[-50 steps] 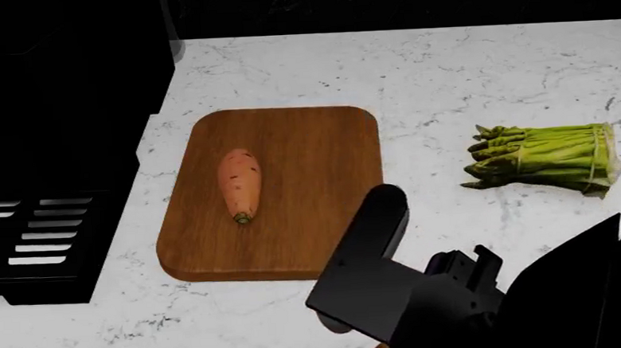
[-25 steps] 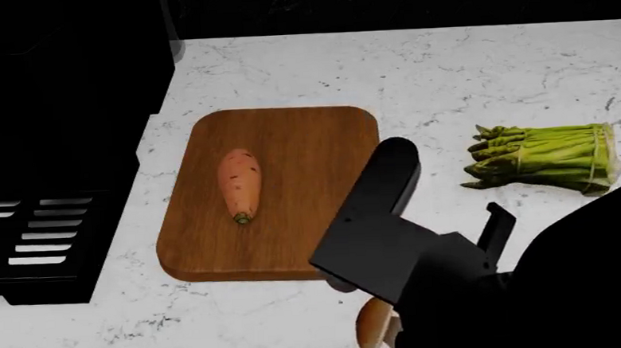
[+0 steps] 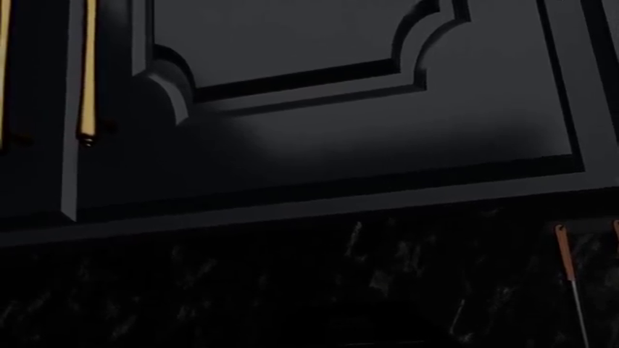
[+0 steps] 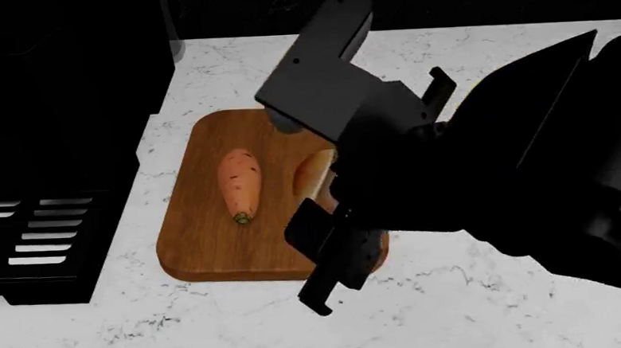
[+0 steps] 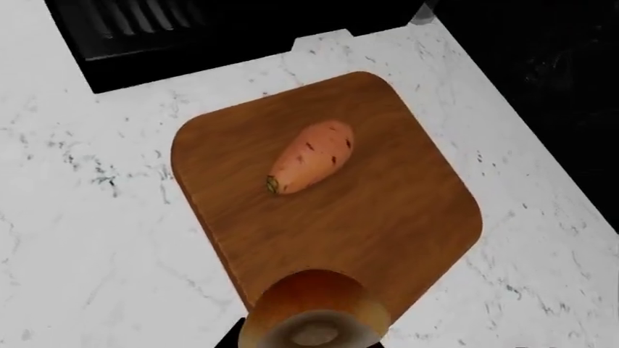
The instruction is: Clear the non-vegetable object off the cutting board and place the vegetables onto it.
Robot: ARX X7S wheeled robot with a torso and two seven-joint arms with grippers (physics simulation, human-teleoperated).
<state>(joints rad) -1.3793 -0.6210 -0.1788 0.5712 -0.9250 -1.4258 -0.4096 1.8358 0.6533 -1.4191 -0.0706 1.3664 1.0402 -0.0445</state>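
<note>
The reddish-brown cutting board (image 4: 208,143) lies on the white marble counter. The orange sweet potato (image 4: 240,184) lies on its left half; it also shows in the right wrist view (image 5: 312,156) on the board (image 5: 406,210). My right gripper (image 4: 320,185) is shut on the mushroom (image 4: 313,172) and holds it above the board's right half. In the right wrist view the mushroom's tan cap and pale stem (image 5: 314,313) fill the space between the jaws, over the board's near edge. The asparagus bundle is hidden behind my right arm. My left gripper is out of view.
A black stove with grates (image 4: 27,245) sits left of the board. The marble counter (image 4: 488,316) runs to the right and front. The left wrist view shows a dark cabinet door (image 3: 338,109) with a gold handle (image 3: 87,72).
My right arm has risen from the counter's front edge and swung over the board with the mushroom in it. It now covers the asparagus. The sweet potato has not moved.
</note>
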